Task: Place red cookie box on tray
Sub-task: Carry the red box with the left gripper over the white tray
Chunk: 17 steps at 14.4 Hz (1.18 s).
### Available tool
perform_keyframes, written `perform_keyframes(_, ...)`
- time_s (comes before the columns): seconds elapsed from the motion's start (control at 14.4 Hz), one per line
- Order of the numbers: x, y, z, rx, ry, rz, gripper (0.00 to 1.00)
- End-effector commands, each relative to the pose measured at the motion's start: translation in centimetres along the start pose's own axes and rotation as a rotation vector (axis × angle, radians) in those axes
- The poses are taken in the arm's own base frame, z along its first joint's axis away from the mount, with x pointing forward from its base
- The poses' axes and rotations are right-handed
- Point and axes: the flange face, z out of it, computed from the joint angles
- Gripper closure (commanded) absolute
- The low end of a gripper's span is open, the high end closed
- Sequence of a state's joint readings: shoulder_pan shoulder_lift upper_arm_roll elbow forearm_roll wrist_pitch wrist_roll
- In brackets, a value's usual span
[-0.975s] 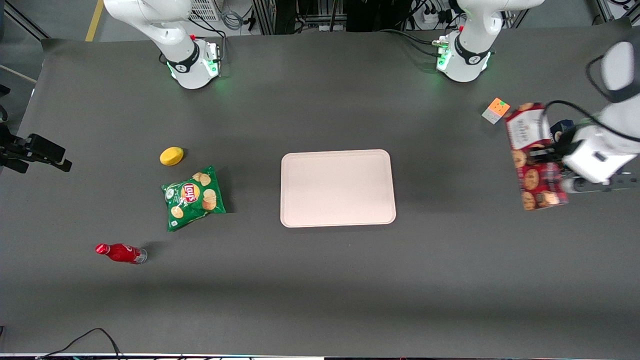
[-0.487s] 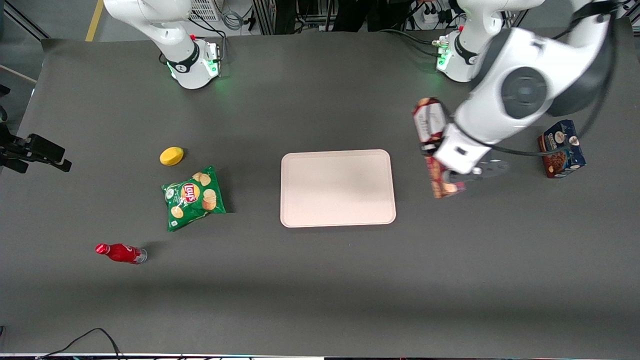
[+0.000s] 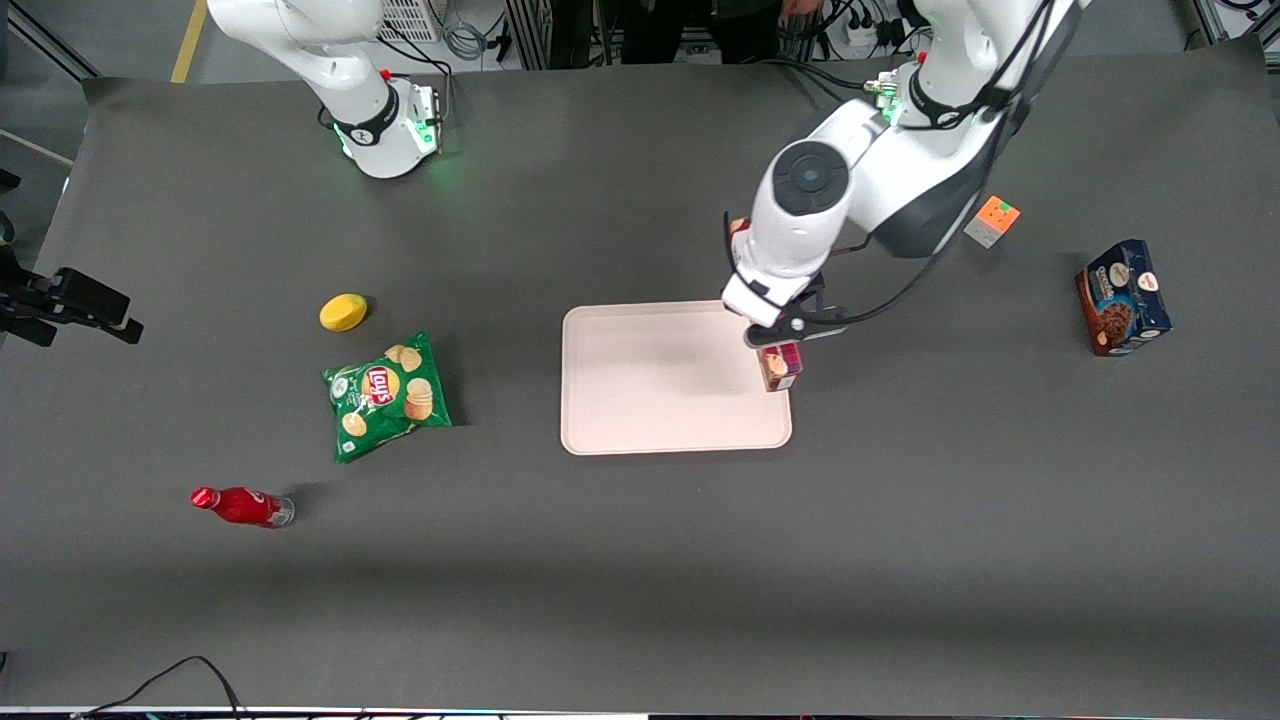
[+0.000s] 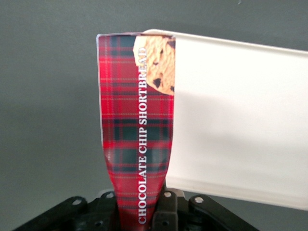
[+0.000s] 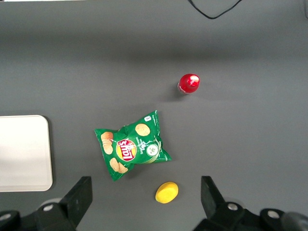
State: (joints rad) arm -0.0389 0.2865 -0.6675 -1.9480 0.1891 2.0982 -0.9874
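A red bottle [image 3: 240, 506], a green chip bag [image 3: 385, 394] and a yellow lemon [image 3: 343, 312] lie toward the parked arm's end of the table. The tray [image 3: 650, 380] sits mid-table. Over its edge nearest the working arm, the gripper [image 3: 782, 338] hangs clamped on the red cookie box [image 3: 780, 366], carried above the tray's rim.

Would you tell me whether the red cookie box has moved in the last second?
Yes. Held by the gripper, the red cookie box travelled from the working arm's end to the tray edge.
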Motion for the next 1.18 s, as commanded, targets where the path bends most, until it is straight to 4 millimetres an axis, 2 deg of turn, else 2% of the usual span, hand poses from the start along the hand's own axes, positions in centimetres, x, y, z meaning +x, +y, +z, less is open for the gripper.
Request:
perform_keyframes(0.0,-0.7,2.8,5.4,0.027,0.106,-0.048,0.87)
perform_keyframes(0.14,-0.6,3.8,8.6,0.024,0.146,-0.028,0.88)
perform_keyframes(0.42,-0.2,4.5,11.9,-0.004,0.164,0.051,0.88)
perform_keyframes(0.7,0.1,4.3,13.4,0.002,0.139,0.061,0.87)
perform_keyframes(0.91,1.4,4.5,12.8,-0.004,0.142,0.090,0.89)
perform_keyframes(1.11,2.2,5.1,13.1,-0.028,0.139,0.091,0.89)
